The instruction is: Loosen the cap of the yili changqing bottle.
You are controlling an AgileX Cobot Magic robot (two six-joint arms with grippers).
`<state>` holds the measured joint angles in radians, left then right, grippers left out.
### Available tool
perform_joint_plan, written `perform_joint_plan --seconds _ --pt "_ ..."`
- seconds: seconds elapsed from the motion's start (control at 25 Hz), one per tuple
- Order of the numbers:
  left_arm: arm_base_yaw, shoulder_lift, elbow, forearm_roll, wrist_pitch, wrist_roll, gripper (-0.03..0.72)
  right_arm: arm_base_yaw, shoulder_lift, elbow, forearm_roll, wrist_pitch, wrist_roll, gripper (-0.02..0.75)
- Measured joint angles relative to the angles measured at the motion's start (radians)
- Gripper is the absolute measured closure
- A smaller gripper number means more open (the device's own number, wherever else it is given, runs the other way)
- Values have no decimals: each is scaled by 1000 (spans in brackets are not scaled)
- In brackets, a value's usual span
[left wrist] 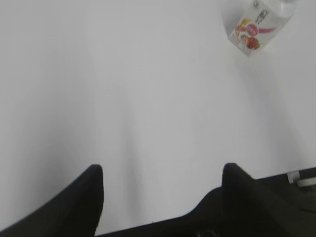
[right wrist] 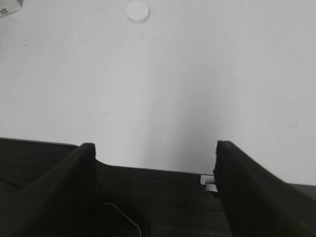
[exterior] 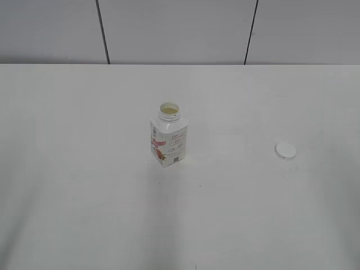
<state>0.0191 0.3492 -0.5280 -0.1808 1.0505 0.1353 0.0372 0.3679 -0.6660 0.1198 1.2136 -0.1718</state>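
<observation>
The yili changqing bottle (exterior: 167,138) stands upright mid-table, white with a pink-red label. Its neck is open and pale liquid shows inside. It also shows at the top right of the left wrist view (left wrist: 256,27), and one corner of it at the top left of the right wrist view (right wrist: 9,7). The white cap (exterior: 285,150) lies flat on the table, well to the right of the bottle; it also shows in the right wrist view (right wrist: 138,12). My left gripper (left wrist: 162,170) is open and empty, far from the bottle. My right gripper (right wrist: 152,148) is open and empty, well short of the cap. Neither gripper appears in the exterior view.
The white table (exterior: 84,185) runs back to a grey panelled wall (exterior: 180,31). Its near edge shows in both wrist views, with dark floor below (right wrist: 148,202).
</observation>
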Motion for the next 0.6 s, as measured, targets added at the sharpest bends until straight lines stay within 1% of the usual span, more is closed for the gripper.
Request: perform_joint_plan --seconds 0.28,0.48,0.6 --pt "0 -245 2 0 7 -1 225 0 -98 5 -3 4 17 153" --pt "0 -342 3 0 9 -1 225 0 -163 64 -3 4 59 153" --pt "0 -356 3 -1 12 -1 225 0 -213 84 -3 7 67 153"
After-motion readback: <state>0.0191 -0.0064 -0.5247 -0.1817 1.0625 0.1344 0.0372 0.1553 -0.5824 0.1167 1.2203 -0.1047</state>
